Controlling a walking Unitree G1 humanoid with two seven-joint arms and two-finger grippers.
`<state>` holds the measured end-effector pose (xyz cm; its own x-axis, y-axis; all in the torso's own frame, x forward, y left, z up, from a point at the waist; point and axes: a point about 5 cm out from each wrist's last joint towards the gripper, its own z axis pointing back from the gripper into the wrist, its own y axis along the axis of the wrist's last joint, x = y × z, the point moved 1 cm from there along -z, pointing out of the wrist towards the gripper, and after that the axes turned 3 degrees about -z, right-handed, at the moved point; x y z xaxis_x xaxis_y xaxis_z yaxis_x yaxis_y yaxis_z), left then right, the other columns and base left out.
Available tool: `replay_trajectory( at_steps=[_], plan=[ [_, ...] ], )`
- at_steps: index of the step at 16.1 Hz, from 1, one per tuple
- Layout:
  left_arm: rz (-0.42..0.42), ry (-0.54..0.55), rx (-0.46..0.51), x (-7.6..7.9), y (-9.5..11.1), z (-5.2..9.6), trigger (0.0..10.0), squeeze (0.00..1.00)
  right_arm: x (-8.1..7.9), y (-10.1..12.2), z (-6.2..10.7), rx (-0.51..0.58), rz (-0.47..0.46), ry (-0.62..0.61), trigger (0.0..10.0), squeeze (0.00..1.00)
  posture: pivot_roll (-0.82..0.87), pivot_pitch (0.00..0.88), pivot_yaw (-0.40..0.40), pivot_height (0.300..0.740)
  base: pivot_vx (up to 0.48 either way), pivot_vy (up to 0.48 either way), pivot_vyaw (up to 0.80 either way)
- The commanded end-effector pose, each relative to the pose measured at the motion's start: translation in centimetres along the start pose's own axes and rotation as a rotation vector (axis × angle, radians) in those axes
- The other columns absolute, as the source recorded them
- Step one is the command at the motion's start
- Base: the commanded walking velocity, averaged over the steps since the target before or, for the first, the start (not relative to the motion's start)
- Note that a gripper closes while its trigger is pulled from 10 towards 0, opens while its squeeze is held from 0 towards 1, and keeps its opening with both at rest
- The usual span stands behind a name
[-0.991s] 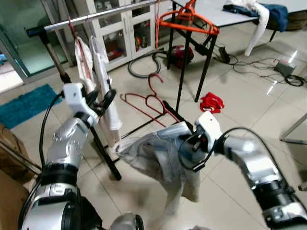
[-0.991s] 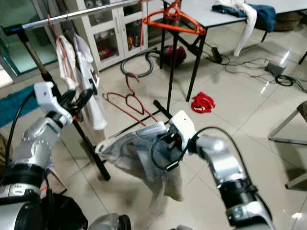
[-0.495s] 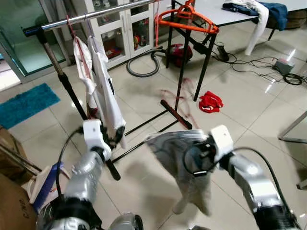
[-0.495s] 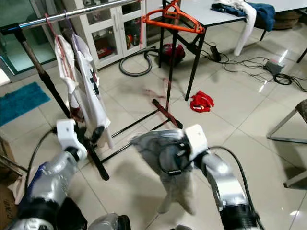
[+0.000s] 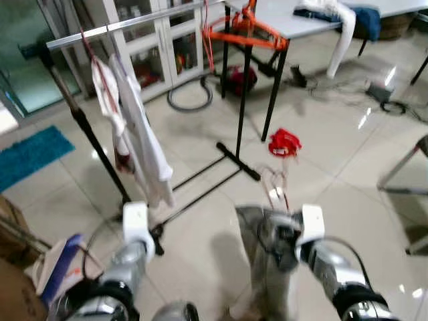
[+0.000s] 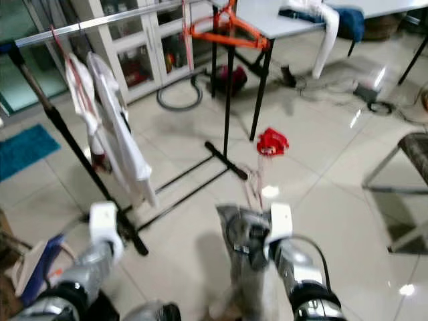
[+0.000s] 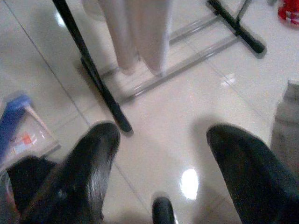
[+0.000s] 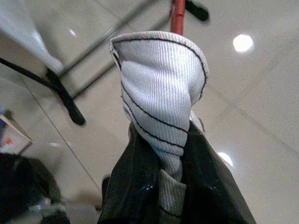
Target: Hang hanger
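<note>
Down low in front of the robot, the right gripper has its two black fingers pinched tight on a bunch of grey ribbed cloth, and a bit of red hanger pokes out just past the top of the fabric in the wrist view. From the head cameras the same cloth hangs limp off that gripper toward the tiled floor, with thin reddish hanger wire showing right above it, kinda blurry.

Left gripper is held low on the other side, fingers spread wide with nothing between them, pointed at the floor near the black foot of the rack. The rack itself is a silver rail on black legs, standing ahead and to the left, with a white shirt hanging off it on a red hanger. So the held stuff is well below the rail and apart from it.

Other things around: an orange hanger hooked on the rail in front of a white table, a red rag on the floor by the table leg, a grey hose coiled near the cabinets, and a blue mat far left.
</note>
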<state>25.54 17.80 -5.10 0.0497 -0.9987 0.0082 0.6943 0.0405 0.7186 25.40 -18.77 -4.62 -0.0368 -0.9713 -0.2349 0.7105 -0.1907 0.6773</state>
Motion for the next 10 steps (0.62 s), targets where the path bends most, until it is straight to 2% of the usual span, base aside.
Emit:
replay_trajectory(
  at_steps=[1,3,5,7,10],
  plan=[
    [-0.054,-0.062,-0.089,1.1,-1.6,0.1,10.0,0.00,0.0,0.6,-0.3,-0.002,-0.008,-0.024,10.0,0.00,-0.11,0.000,0.069,0.740,0.000,0.000,0.00],
    [-0.007,-0.074,-0.151,1.6,-2.7,0.2,10.0,0.00,0.2,0.2,-0.4,-0.029,0.034,-0.049,10.0,0.00,-0.13,0.000,0.073,0.740,0.000,0.000,0.00],
    [0.021,-0.064,-0.146,1.6,-2.6,0.1,10.0,0.00,0.2,0.4,-0.5,-0.017,0.015,-0.048,10.0,0.00,-0.13,0.000,0.072,0.740,0.000,0.000,0.00],
    [-0.020,-0.062,-0.150,1.7,-3.0,0.2,10.0,0.00,0.4,-0.1,-0.4,-0.032,0.051,-0.052,10.0,0.00,-0.13,0.000,0.072,0.740,0.000,0.000,0.00],
    [-0.031,-0.071,-0.133,2.1,-2.8,0.2,10.0,0.00,-0.1,-0.4,-0.5,-0.038,0.063,-0.042,10.0,0.00,-0.12,0.000,0.068,0.740,0.000,0.000,0.00]
  ],
)
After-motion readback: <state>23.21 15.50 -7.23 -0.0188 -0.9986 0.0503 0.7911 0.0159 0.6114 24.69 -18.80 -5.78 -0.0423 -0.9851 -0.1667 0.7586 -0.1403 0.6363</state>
